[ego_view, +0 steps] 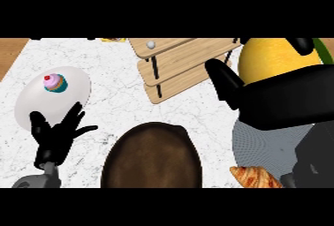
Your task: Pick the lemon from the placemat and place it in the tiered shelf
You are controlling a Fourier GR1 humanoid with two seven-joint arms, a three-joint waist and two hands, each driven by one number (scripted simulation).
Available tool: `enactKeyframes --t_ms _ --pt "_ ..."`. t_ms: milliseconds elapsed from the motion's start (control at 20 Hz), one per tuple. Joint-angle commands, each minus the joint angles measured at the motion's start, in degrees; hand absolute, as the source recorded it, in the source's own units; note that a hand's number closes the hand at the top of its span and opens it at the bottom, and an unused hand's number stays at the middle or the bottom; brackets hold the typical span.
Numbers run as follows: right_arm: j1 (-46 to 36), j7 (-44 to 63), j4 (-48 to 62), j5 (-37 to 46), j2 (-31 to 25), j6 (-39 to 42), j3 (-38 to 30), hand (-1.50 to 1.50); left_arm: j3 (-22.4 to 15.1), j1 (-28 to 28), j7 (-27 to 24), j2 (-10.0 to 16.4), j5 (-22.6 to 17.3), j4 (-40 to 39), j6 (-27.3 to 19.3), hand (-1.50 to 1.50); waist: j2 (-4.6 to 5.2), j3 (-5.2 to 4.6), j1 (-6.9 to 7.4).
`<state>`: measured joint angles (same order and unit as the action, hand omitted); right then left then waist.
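Note:
The yellow lemon point(277, 59) fills the upper right of the head view, raised close to the camera. My right hand point(284, 99) is curled round its lower part, with the thumb at its left and fingertips over its top right. The wooden tiered shelf point(179, 66) stands at top centre, just left of the lemon, with a small white ball point(150, 44) on its top tier. A grey placemat point(264, 150) lies at lower right, partly hidden under the hand. My left hand point(57, 134) rests open at lower left, fingers up.
A white plate point(39, 95) holding a pink and teal cupcake point(55, 84) sits on the marble counter at left. A brown round bowl point(151, 156) is at bottom centre. A croissant point(256, 177) lies at the placemat's near edge.

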<state>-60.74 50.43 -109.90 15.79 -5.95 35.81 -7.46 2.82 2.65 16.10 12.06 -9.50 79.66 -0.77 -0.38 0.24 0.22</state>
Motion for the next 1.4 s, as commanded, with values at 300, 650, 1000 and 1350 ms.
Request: enactKeyframes --t_ms 300,650,1000,1350 --pt "-16.65 -6.92 25.93 0.25 -10.61 -0.66 -8.09 1.50 -0.31 -2.46 -1.62 -0.70 0.36 -2.81 1.66 0.00 0.72 -0.31 0.90" --pt "-18.30 -19.52 39.92 4.37 -12.47 -1.73 -3.97 1.50 -0.41 0.71 2.84 -0.97 0.99 0.03 -0.34 0.00 0.62 -0.27 0.91" --pt "-18.34 -30.48 50.11 12.51 -9.92 -10.26 1.53 1.50 1.98 3.23 4.54 1.53 -1.12 -1.15 2.30 0.00 0.72 -0.28 0.96" --pt "-24.52 -37.95 64.31 16.27 -11.13 -15.52 1.12 1.50 0.66 -0.25 -0.81 -0.55 0.89 -3.28 2.37 0.00 0.91 -0.32 1.56"
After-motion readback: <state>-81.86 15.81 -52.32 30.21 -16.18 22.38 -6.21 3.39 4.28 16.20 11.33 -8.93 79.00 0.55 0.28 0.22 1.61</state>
